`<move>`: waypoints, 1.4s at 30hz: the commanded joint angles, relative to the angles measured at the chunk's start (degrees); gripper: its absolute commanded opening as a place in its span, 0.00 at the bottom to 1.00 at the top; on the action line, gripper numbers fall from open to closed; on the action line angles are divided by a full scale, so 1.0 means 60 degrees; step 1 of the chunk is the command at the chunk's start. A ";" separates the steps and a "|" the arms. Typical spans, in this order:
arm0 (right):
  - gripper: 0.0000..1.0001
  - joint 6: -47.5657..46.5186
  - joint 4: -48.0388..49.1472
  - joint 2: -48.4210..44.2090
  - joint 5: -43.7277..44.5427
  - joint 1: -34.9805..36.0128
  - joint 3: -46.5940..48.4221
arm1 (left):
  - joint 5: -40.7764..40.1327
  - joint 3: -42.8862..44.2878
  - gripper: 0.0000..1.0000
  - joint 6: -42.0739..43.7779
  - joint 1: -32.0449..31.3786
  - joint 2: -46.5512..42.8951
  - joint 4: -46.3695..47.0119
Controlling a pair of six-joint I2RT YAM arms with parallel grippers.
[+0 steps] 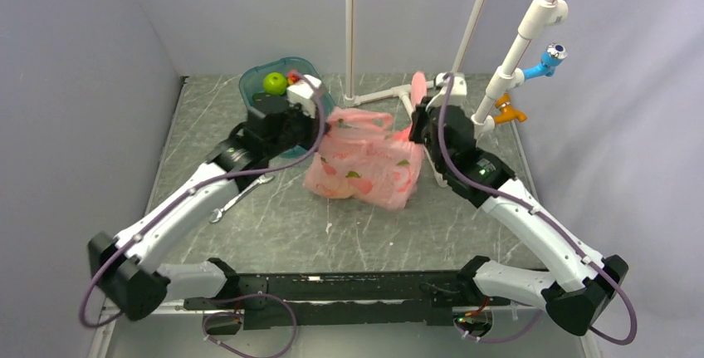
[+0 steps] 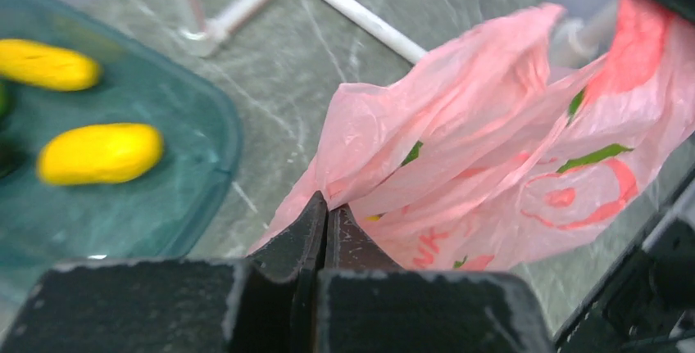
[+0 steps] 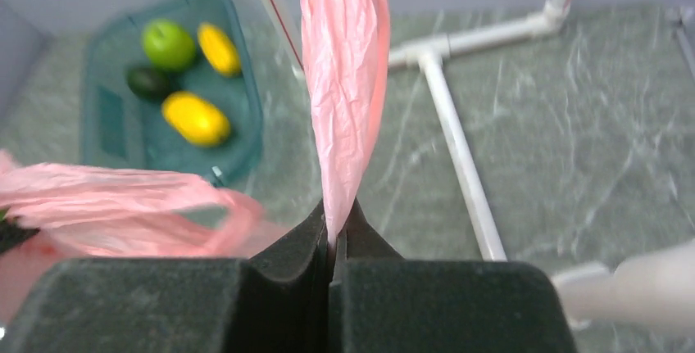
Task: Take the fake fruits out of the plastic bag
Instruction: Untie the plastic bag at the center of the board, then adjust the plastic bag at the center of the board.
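Top external: pink bag [image 1: 365,165] hangs in the air over mid-table, nearer far edge, between my two arms. My left gripper [image 2: 326,210] is clamped on bag's left rim, thin plastic pinched between closed fingers. My right gripper [image 3: 334,226] grips bag's handle [image 3: 344,83], which stands upright above fingertips. Yellow fruit [image 2: 98,153] and second yellow fruit [image 2: 45,65] lie in teal tray [image 1: 249,85] at far left corner, with green apple [image 1: 275,83]. Bag's contents: cannot tell.
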 commanded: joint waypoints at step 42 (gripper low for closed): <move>0.99 0.1208 -0.1960 0.0216 -0.3289 -0.0431 0.1606 | -0.4889 0.3626 0.99 0.0229 -0.3200 -0.1021 -0.6136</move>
